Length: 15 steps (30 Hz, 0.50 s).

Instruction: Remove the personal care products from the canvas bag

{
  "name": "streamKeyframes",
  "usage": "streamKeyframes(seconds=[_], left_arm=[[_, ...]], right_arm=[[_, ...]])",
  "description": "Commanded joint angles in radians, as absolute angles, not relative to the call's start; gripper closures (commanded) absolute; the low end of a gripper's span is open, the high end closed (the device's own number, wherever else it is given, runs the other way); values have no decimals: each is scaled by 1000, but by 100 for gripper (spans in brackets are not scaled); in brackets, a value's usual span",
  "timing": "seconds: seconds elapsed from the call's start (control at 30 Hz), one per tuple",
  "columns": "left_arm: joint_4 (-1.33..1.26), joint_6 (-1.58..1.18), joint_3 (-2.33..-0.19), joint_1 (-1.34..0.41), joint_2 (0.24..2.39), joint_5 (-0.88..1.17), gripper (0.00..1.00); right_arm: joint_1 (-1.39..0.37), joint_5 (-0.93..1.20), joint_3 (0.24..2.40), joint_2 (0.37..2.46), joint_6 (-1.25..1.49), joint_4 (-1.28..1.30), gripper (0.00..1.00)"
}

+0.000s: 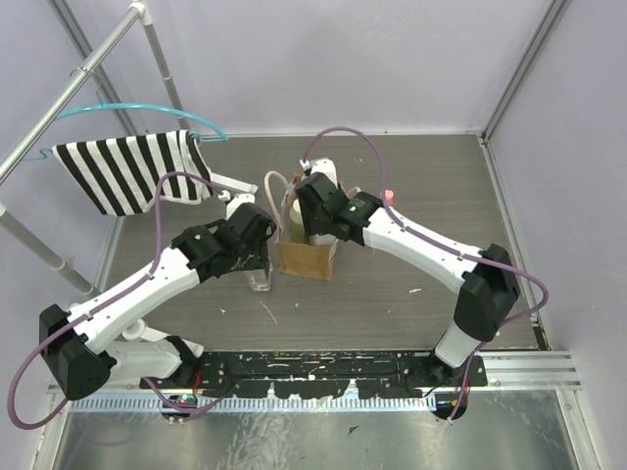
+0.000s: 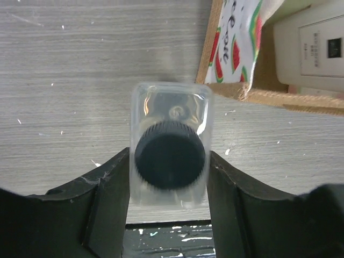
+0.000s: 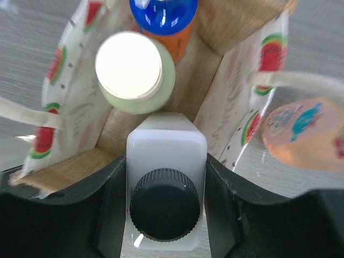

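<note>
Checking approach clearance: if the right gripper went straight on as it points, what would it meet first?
The white bottle, standing between its fingers inside the bag; likely the black cap first, though depth is unclear.

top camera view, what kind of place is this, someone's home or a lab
Probably a robot test cell, not a home: plain walls box in one table, two robot arms bolted at its edge, a metal rack with a striped cloth.

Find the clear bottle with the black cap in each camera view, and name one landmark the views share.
Top external: the clear bottle stands just left of the canvas bag.
Left wrist: picture centre, within the left gripper.
Right wrist: not in it.
Shared landmark: the canvas bag, upper right in left wrist, across the top in right wrist.
</note>
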<state>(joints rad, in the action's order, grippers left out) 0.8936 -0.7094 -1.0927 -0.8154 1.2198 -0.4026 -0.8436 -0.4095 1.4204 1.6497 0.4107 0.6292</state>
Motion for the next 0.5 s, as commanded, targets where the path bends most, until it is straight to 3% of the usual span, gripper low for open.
streamKeyframes(seconds=[0.0,0.17,0.27,0.47], left_arm=[[804,-710,-1146,-818,1174,-457,37],[813,-715,-1138,-818,1214,-442,20],[844,-715,-1171,-819,1220,-447,18],[875,-661,-1322,-884,1137,-540,46]], right_arm=[[-839,-552,1650,1447,310,523,99],[-824,-708,1842,1440,227,598,99],[-775,-754,1863,1425,219,621,99],[-589,-789,1665,1309,215,508,99]])
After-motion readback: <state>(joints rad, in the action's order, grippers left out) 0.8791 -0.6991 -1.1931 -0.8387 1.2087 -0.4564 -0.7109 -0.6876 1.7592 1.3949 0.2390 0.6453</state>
